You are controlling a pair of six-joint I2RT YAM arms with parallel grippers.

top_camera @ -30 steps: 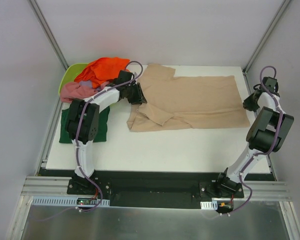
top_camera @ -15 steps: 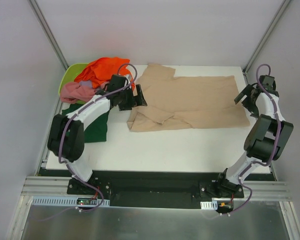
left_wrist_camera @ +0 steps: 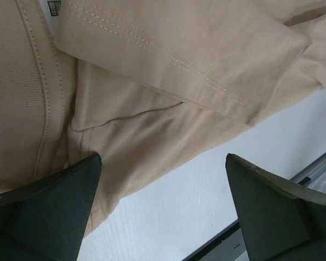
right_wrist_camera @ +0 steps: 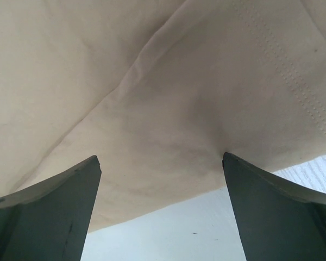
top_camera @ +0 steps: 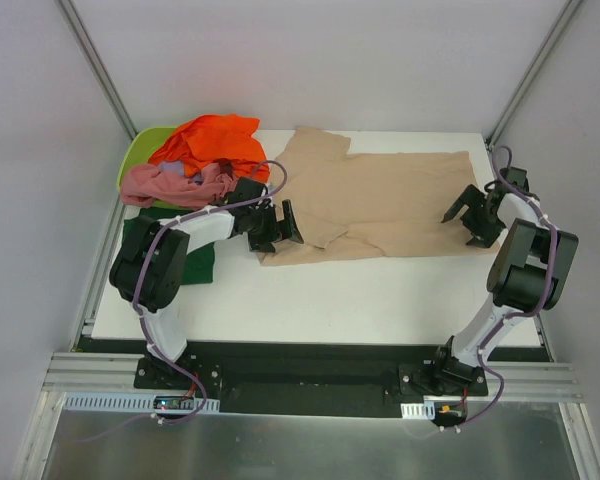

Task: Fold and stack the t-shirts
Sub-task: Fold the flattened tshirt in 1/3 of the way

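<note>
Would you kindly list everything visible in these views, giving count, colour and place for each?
Beige t-shirt: one, tan, spread flat across the table's middle and right, near sleeve folded in.
Orange t-shirt: one, bright orange, crumpled over the tub, far left.
Pink t-shirt: one, dusty pink, crumpled just in front of the orange one.
Green t-shirt: one, dark green, lying at the left edge, partly under the left arm.
Tub: one, lime green, far-left corner.
Table: one, white.
Left arm: one, white and black, jaws open over the beige shirt's near-left corner.
Right arm: one, white and black, jaws open over its right edge.
</note>
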